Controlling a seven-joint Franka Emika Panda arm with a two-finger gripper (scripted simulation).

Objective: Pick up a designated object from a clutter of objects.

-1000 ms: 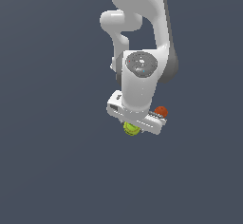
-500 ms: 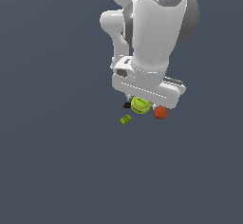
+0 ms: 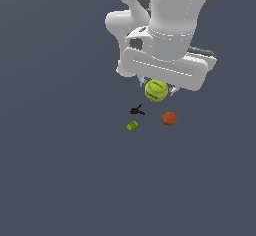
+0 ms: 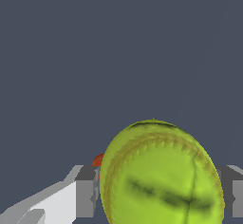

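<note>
The yellow-green softball [image 3: 156, 90] with dark seam lines hangs just under the white hand, lifted off the grey floor, and my gripper [image 3: 157, 91] is shut on it. In the wrist view the ball [image 4: 163, 175] fills the space between the two grey fingers [image 4: 86, 192]. The rest of the clutter lies below on the floor: an orange-red ball [image 3: 169, 118], a small green block [image 3: 132, 126] and a tiny black-and-red clamp [image 3: 136, 110]. A sliver of the orange-red ball [image 4: 98, 161] shows behind the softball in the wrist view.
The floor [image 3: 60, 170] is a plain dark grey surface. The white arm [image 3: 165, 25] stands over the objects and hides the ground behind it.
The arm has risen with the softball held in it. The clamp, green block and orange-red ball have come out from under the hand and stay on the floor.
</note>
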